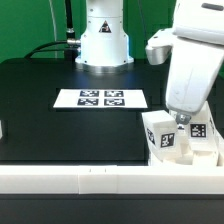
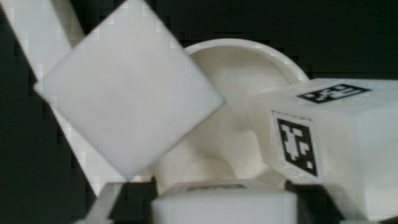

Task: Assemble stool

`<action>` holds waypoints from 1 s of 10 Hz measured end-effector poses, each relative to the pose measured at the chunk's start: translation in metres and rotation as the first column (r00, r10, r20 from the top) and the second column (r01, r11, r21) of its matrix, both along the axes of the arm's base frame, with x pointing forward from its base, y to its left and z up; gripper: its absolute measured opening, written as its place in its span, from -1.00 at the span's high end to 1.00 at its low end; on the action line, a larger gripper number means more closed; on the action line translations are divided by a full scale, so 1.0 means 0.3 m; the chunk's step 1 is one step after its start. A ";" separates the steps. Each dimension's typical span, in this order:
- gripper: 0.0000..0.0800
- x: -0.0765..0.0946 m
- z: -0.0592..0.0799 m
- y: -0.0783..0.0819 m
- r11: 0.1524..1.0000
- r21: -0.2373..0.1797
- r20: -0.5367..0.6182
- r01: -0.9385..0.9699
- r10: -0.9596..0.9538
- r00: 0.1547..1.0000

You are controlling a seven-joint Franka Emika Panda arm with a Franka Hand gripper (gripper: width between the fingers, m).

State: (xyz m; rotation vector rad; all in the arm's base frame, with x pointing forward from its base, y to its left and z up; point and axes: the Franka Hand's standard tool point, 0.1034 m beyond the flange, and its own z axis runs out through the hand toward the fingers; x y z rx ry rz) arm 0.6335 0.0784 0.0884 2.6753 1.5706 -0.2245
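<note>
Gripper (image 1: 180,122) fingertips hidden behind legs (image 1: 165,136)

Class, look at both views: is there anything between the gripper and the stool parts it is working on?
Nothing visible does. The gripper is already down among the stool parts: tagged legs beside it, and the wrist view shows a leg right at the fingers, with the round seat behind.

Bright, even light; white parts glare against black; wrist view soft, blurred.
</note>
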 end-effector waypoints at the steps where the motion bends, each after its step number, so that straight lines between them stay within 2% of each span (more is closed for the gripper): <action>1: 0.15 -0.002 0.001 0.000 0.997 -0.009 0.005 0.081 -0.081 0.997; 3: 0.15 -0.007 0.002 0.003 0.970 -0.029 0.014 0.240 -0.240 0.971; 5: 0.15 -0.013 0.003 0.013 0.898 -0.059 0.028 0.437 -0.436 0.900; 7: 0.15 -0.011 0.004 0.007 0.826 -0.063 0.036 0.559 -0.558 0.829; 10: 0.15 -0.010 0.004 -0.005 0.831 -0.062 0.035 0.553 -0.552 0.833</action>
